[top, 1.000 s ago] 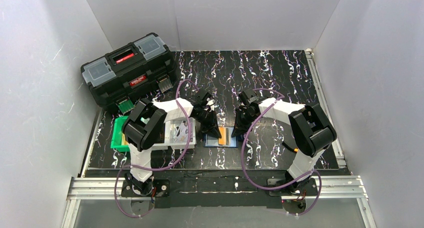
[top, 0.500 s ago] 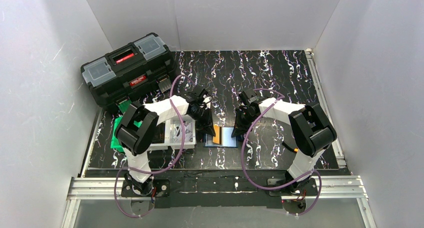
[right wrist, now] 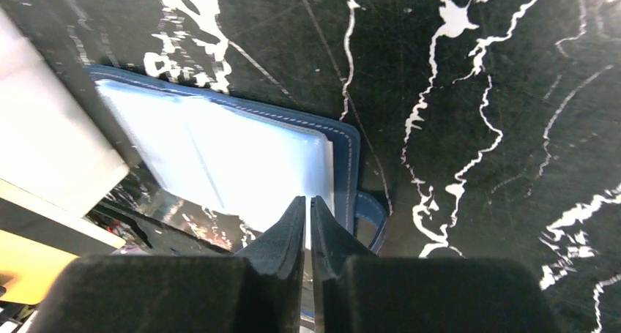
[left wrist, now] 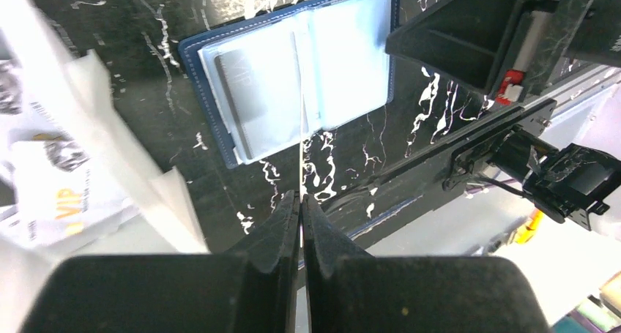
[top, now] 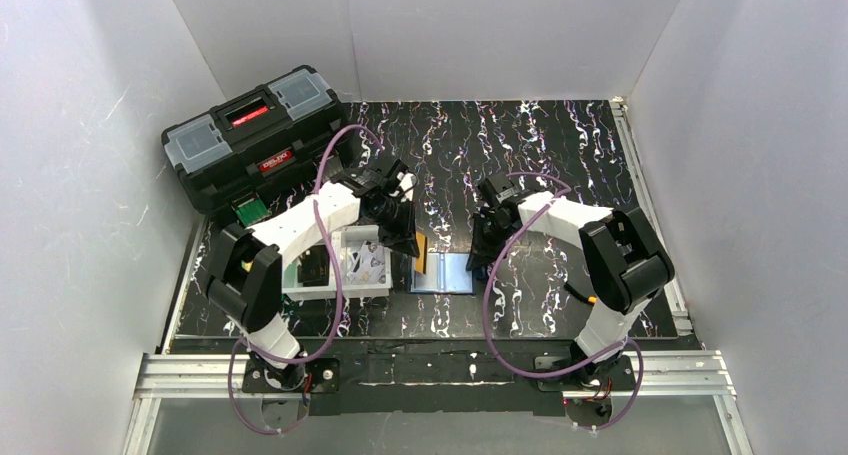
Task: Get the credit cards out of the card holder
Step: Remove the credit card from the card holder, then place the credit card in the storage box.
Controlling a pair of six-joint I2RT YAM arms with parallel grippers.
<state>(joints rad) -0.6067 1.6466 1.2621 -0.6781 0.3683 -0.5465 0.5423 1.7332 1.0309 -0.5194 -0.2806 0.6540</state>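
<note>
Centrally, on the black marbled table (top: 560,155), the card holder (top: 448,273) lies spread open and flat, navy border outward and pale clear pockets facing up. It sits near the front edge, between the two arms.

Left arm: the left gripper (left wrist: 301,201) is clamped tight on one orange credit card (top: 420,249). The card is held on edge and raised off the table, just over the holder's left border. From the left wrist camera it shows only as a thin line running out from between the closed fingers (left wrist: 282,223). It appears clear of the pockets.

Right arm: the right gripper (right wrist: 307,205) points down at the holder's right-hand edge, where the navy stitching meets the pale pocket. Its fingers (right wrist: 285,227) stand almost together, with a narrow slit between them. Whether they pinch the pocket rim or merely press beside it cannot be told from either view.

Surroundings: a white tray (top: 340,291) stands just left of the holder, partly under the left arm, and holds white printed slips (left wrist: 66,201), one of them marked "VIP". A black toolbox (top: 258,135) with grey lid compartments and a red label sits at the far left corner, well apart from the holder.
</note>
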